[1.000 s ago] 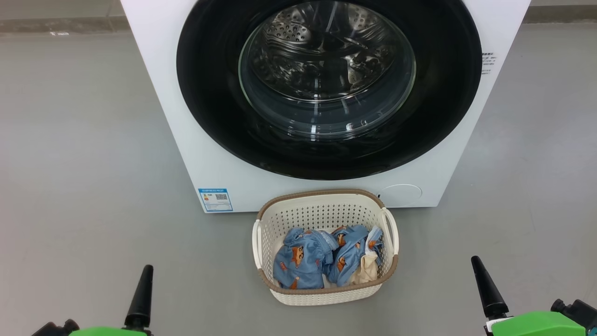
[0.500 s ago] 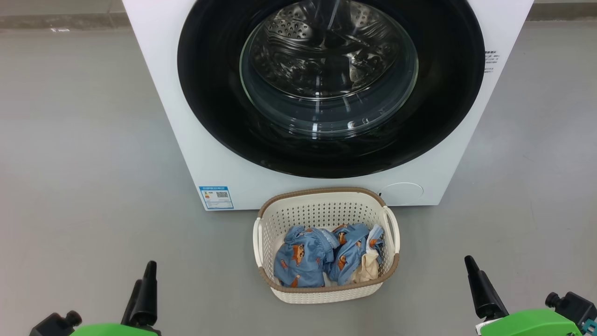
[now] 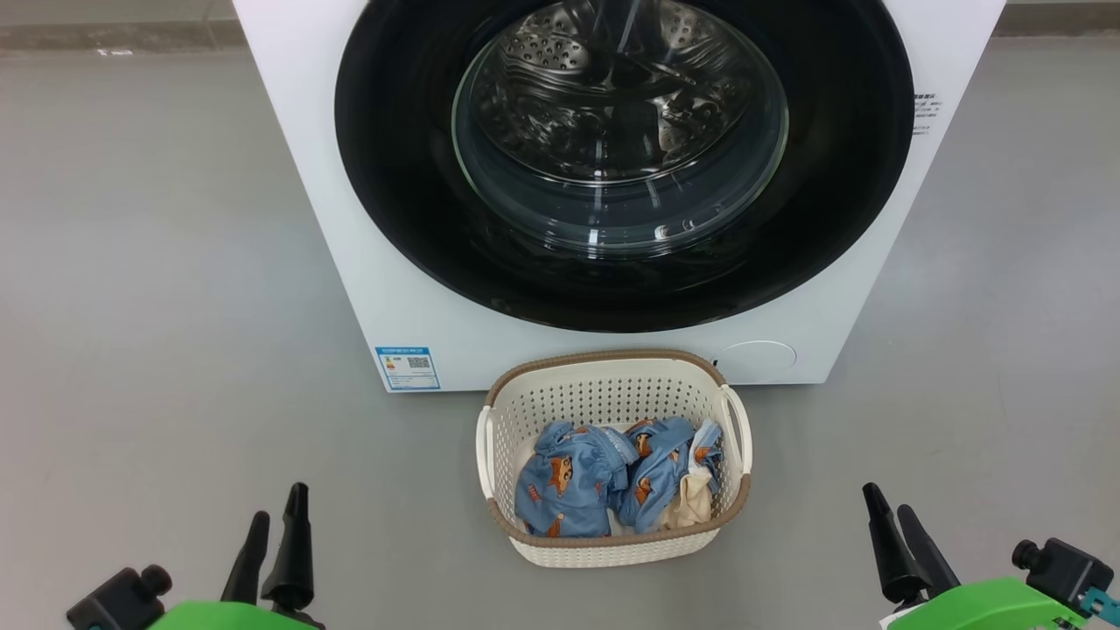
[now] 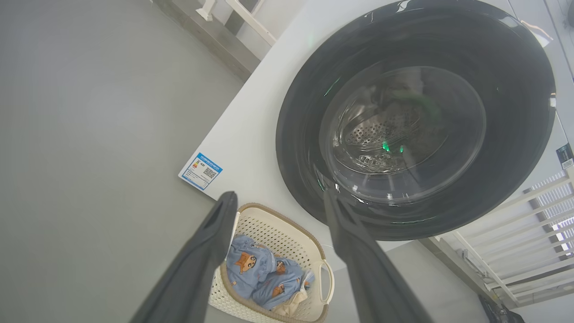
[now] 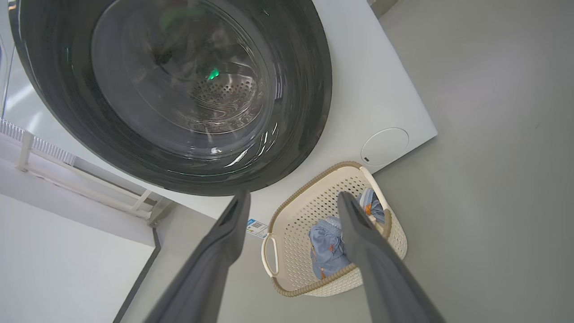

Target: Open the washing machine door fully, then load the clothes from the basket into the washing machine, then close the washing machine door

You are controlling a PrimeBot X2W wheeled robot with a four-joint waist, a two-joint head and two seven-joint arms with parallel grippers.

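Door: washing machine door (image 3: pixel 621 157) sits slightly ajar at the washing machine (image 3: pixel 455 350) front.
Handling: probably rigid and hinged, with a slippery glossy rim. No handle visible, so hook the rim edge.
Load: clothes (image 3: pixel 604 477), soft and light, in the basket (image 3: pixel 612 385) below.
Left gripper (image 3: pixel 278 503): fingers apart, empty.
Right gripper (image 3: pixel 885 497): fingers apart, empty.

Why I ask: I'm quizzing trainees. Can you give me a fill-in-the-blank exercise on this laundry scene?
1. The door of the washing machine is ____.
2. The clothes lie inside the ____.
3. The left gripper and the right gripper hold nothing; both are ____.

Missing words: ajar; basket; open.
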